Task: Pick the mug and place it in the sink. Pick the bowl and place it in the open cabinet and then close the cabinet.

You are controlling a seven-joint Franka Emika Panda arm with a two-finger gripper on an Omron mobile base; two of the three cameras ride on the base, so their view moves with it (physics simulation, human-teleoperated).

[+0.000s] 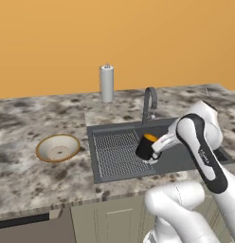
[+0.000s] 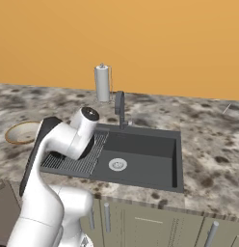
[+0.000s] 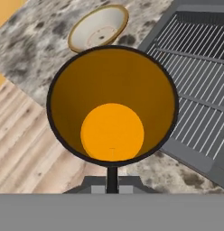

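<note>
Pincer (image 1: 154, 148) grips the black mug (image 1: 147, 145) tilted above the sink's (image 1: 120, 176) ribbed drainboard (image 1: 117, 154); cream bowl (image 1: 58, 147) sits on the speckled worktop (image 1: 29, 175) nearby.

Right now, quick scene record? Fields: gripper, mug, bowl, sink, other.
gripper: gripper shut on the mug
mug: mug tilted, held over the ribbed drainboard
bowl: bowl upright on counter, left of sink
sink: sink basin empty, tap behind
other: paper towel roll by the wall
</note>
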